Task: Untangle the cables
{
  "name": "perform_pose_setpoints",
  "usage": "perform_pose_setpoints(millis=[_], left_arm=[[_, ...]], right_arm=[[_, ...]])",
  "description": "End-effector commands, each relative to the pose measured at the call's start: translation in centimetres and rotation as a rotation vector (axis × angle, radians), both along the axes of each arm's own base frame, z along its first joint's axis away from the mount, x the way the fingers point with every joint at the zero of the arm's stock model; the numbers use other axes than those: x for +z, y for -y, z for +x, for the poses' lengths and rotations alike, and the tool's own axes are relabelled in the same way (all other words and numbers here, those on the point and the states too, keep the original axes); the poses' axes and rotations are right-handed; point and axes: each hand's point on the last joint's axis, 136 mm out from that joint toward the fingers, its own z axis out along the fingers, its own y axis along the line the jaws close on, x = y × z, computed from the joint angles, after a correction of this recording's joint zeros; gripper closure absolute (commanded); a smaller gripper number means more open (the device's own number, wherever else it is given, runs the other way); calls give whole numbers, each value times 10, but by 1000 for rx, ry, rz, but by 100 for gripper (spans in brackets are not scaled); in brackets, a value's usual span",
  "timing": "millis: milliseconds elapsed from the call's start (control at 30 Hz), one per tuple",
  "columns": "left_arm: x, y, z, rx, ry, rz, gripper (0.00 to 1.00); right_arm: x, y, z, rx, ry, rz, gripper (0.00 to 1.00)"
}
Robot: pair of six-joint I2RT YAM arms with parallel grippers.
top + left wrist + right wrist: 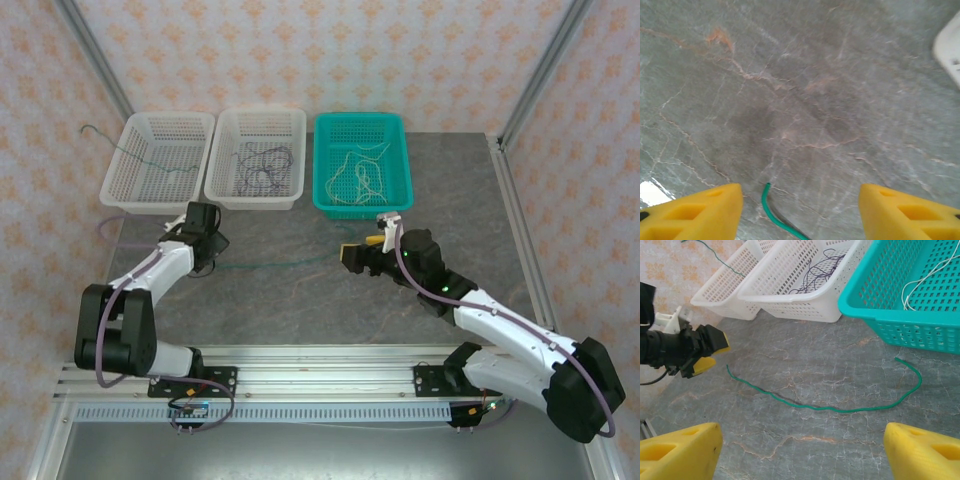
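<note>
At the far left of the desk (300, 310) stands a white basket (115, 165) holding a thin green strand (150, 160), one end of which hooks out over its back corner. Just in front of that basket the left hand (208, 242) hangs low over the marbled surface, its yellow fingers (705, 210) spread well apart and gripping nothing. The near end of the loose green cable (767, 200) lies on the desk between them, touching neither. Next along, a second white basket (250, 200) holds a clump of dark purple cables (262, 165). The loose green cable (270, 265) runs flat along the desk in a shallow curve from the left hand towards the right one, in front of the baskets. The teal basket (360, 208) to the right holds the cream-white cables (362, 172) in loose squiggles. Near its front wall the right hand (360, 250) faces left along the cable, its yellow fingers (680, 455) wide and empty.
</note>
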Motion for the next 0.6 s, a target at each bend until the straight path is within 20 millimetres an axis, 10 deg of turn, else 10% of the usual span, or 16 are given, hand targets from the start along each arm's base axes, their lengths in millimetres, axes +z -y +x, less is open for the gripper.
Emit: perform_pose_setpoints(millis=[0, 300, 567], left_arm=[[-4, -12, -4, 52, -7, 58, 39], [-36, -8, -8, 51, -80, 31, 55], [-29, -4, -7, 67, -54, -3, 100]], right_arm=[[10, -1, 1, -4, 26, 8, 15], [10, -1, 4, -8, 44, -7, 15], [13, 2, 4, -18, 48, -5, 15]])
